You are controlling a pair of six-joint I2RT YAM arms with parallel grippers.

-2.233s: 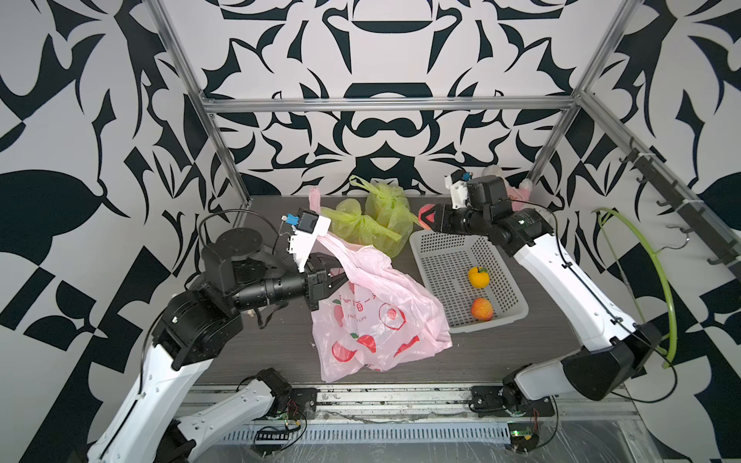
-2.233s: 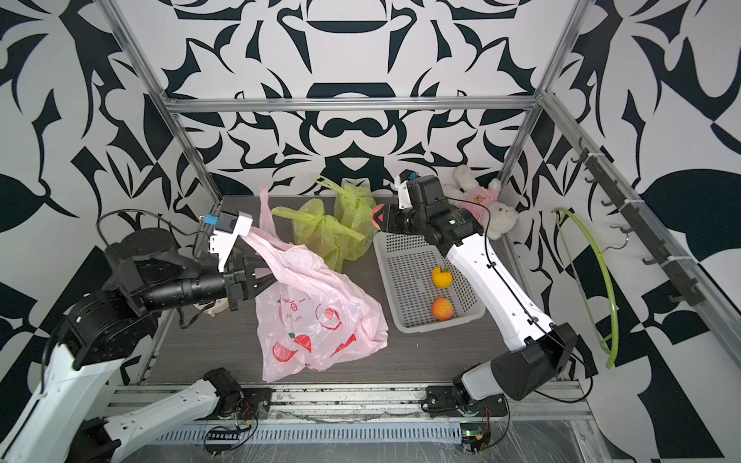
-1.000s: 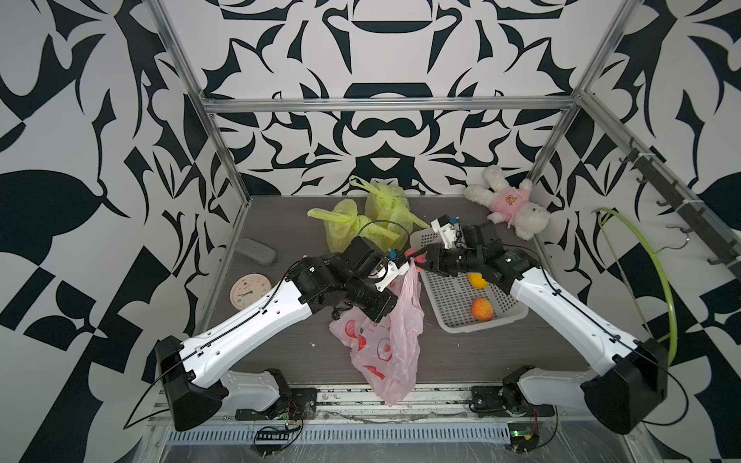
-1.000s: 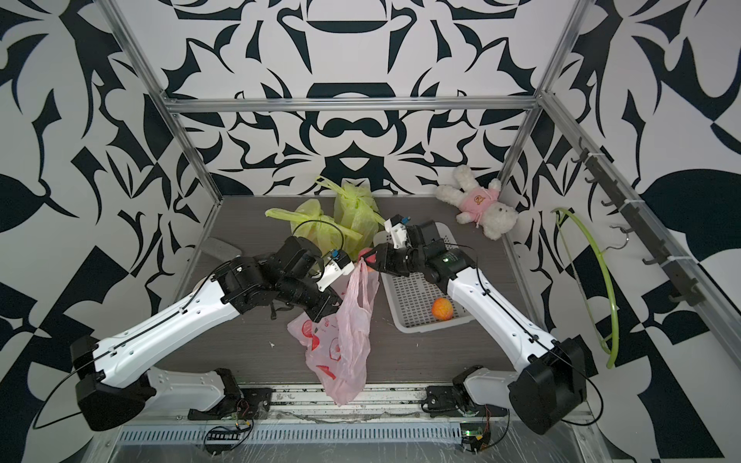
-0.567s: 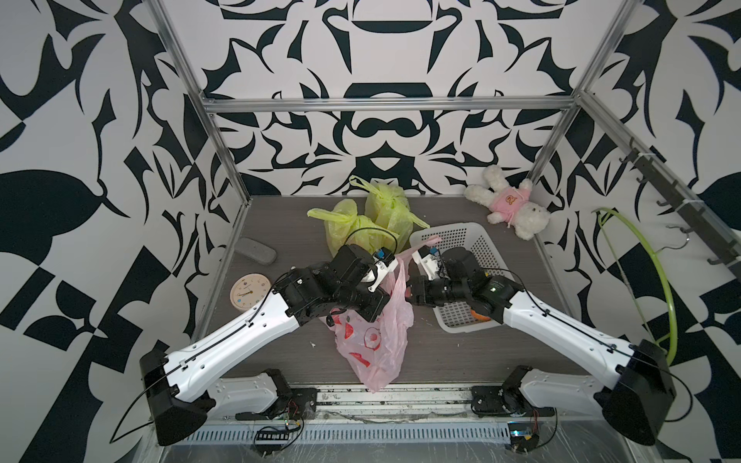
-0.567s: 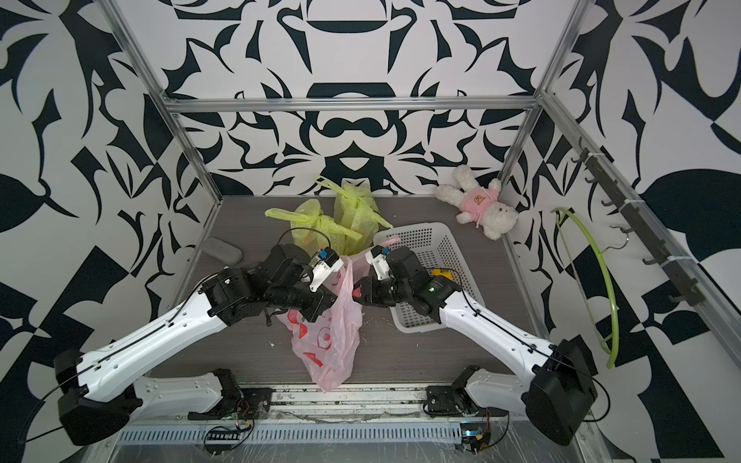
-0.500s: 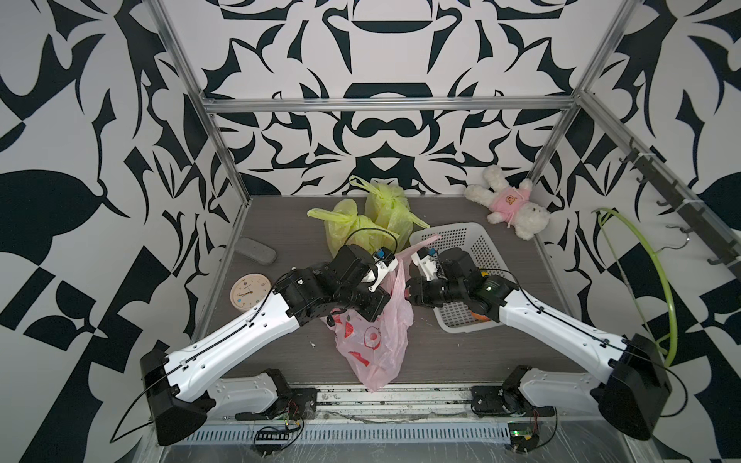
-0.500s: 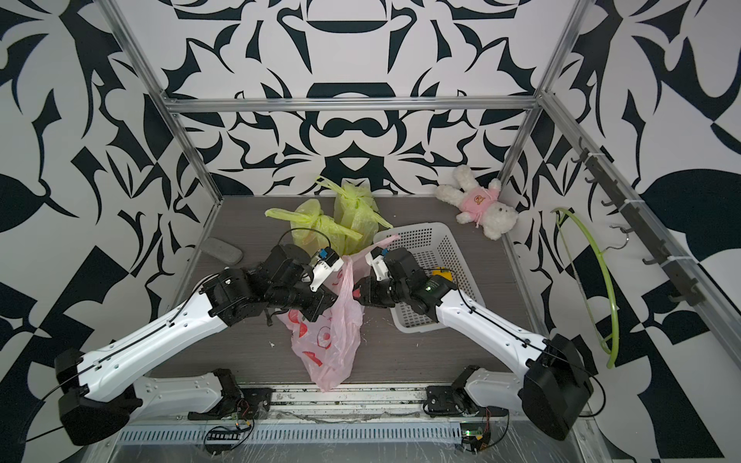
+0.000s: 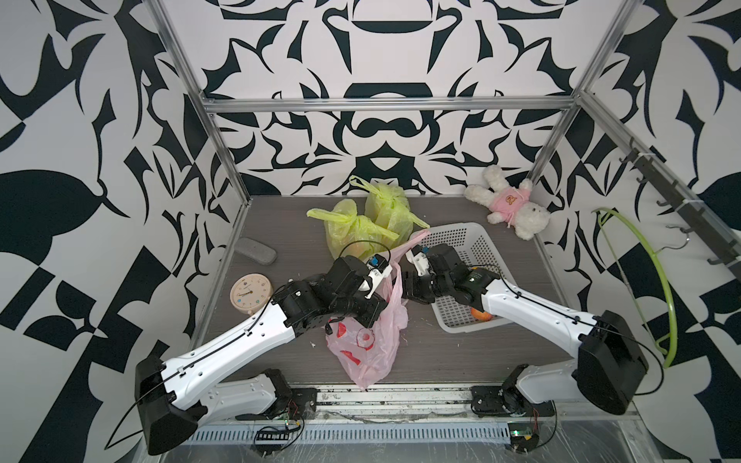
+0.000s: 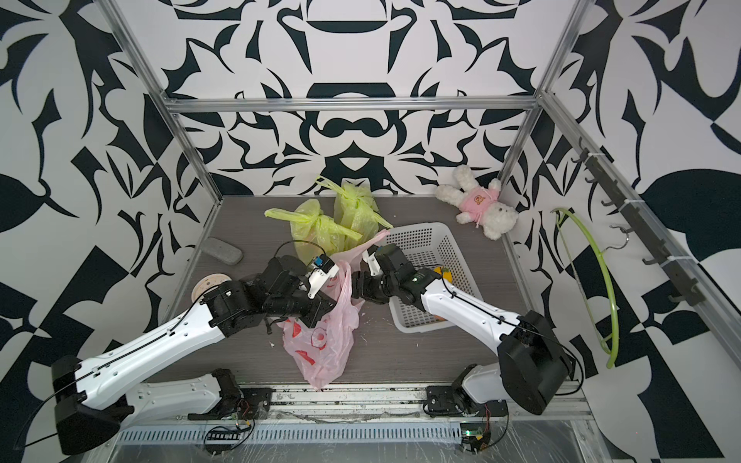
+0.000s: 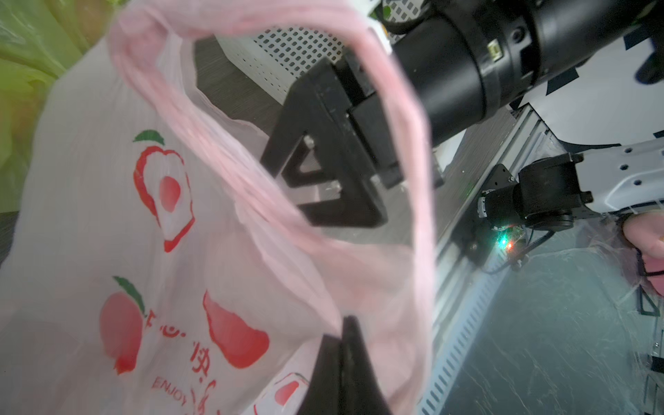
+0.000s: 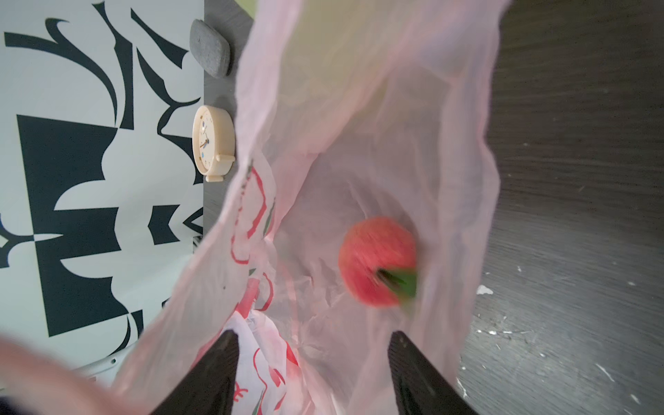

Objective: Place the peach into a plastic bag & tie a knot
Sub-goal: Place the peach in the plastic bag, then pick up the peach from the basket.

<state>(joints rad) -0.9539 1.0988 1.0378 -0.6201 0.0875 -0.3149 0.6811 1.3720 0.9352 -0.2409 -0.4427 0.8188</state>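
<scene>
Left pincer (image 11: 343, 325) is clenched on the pink bag (image 9: 367, 344): in the left wrist view your fingertips (image 11: 330, 370) meet on a pinch of film at the rim, with one handle loop arching past them. Bag drops from that grip toward the front edge of the surface (image 9: 280, 224). Right pincer (image 12: 312, 336) is released: jaws stand wide apart, pointing into the bag's open mouth. Peach (image 12: 377, 260) sits inside the bag, deeper than your right fingertips (image 12: 215, 370), blurred, touching neither. In both top views the two pincers face each other across the bag's mouth, just beside the left side of the white basket (image 9: 453, 236). One orange fruit (image 9: 481, 315) shows in the basket, partly under your right arm. Pink bag's handles are loose, untied. Two knotted green bags (image 9: 361, 232) sit behind the pink one. Clock (image 9: 250, 290) and grey pouch (image 9: 255, 251) lie near the left edge of the surface; plush rabbit (image 9: 509, 204) is at the back right corner.
</scene>
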